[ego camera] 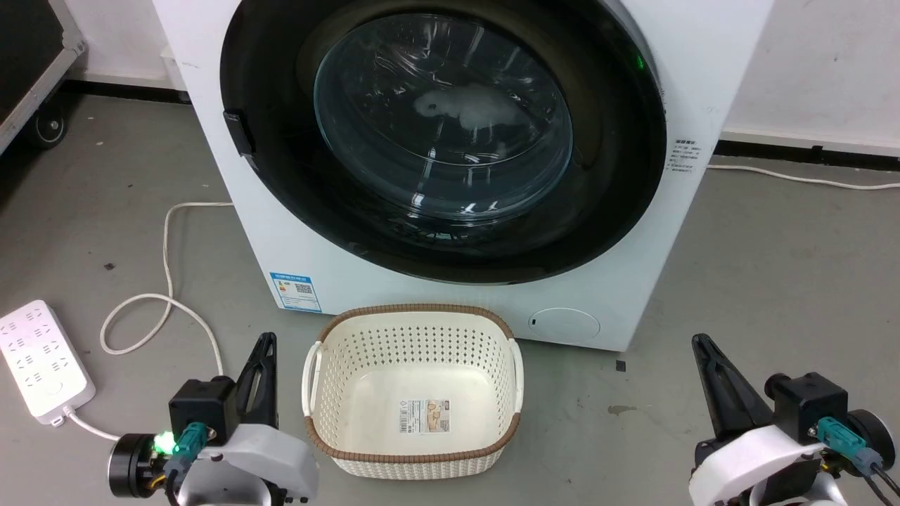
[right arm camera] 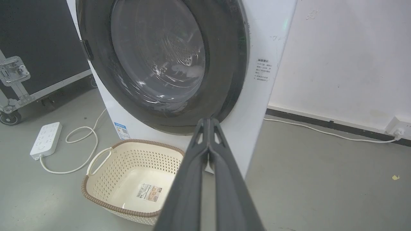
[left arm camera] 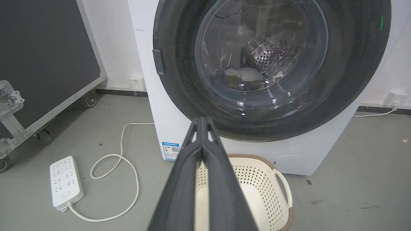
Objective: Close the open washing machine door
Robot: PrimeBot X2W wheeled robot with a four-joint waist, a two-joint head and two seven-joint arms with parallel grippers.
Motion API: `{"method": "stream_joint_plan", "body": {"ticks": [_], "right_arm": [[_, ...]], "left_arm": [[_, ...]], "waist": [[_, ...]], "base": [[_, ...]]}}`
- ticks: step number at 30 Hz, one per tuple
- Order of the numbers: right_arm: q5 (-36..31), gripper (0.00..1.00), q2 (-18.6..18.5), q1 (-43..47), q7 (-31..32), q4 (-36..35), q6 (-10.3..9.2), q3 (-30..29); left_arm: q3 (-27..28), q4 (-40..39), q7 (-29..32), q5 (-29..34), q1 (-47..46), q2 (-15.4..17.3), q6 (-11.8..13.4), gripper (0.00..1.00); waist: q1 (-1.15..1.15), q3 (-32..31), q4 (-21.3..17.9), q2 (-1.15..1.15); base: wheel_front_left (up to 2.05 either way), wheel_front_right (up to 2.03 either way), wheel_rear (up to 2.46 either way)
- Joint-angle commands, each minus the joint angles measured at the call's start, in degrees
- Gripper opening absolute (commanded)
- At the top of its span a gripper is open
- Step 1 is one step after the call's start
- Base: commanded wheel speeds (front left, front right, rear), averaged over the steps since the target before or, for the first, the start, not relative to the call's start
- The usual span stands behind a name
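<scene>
Grey concrete floor, white wall behind, white washer standing ahead of both pairs of jaws. Washing machine door [ego camera: 443,133] above and beyond the fingertips, well apart from both, lying flush against the washer front: glossy black rim seated all round, no gap to be seen at the latch tab [ego camera: 239,131] on the left-jaw side, something pale lying behind the clear glass. Left gripper [left arm camera: 202,120] low and back from the machine, fingers pressed together along their length, holding nothing. Right gripper [right arm camera: 208,121] likewise low, jaws closed tip to tip, also holding nothing. Between the two pairs of jaws, just ahead of them on the floor, a perforated cream basket [ego camera: 415,313] with a brown rim, bare but for a label on its bottom, touching or almost touching the washer's foot. Out past the left jaws, a white power strip [ego camera: 42,365] with its cord [ego camera: 169,281] looping toward the machine.

Reads as the closing step done rather than pending: door looks home, arms look parked. Cannot tell from here whether the latch has truly caught. Calls next for little more than a check; if loose, a flat press with closed fingertips on the black rim near the latch tab, reaching up and over the basket without clipping it
</scene>
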Motion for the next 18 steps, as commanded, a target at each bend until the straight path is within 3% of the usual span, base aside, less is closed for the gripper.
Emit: {"method": "stream_joint_plan", "body": {"ticks": [1, 18], "right_arm": [[-0.41, 0.00, -0.09, 0.99, 0.21, -0.54, -0.03, 0.13], [-1.37, 0.00, -0.11, 1.34, 1.31, -1.45, -0.04, 0.53]], "left_arm": [[0.31, -0.44, 0.24, 0.85, 0.95, -0.34, 0.00, 0.00], [1.19, -1.56, 1.21, 3.41, 1.91, -1.46, 0.00, 0.00]], "waist": [[0.00, -0.02, 0.04, 0.00], [0.00, -0.27, 0.42, 0.00]], "base": [[0.00, 0.00, 0.00], [0.00, 0.00, 0.00]]}}
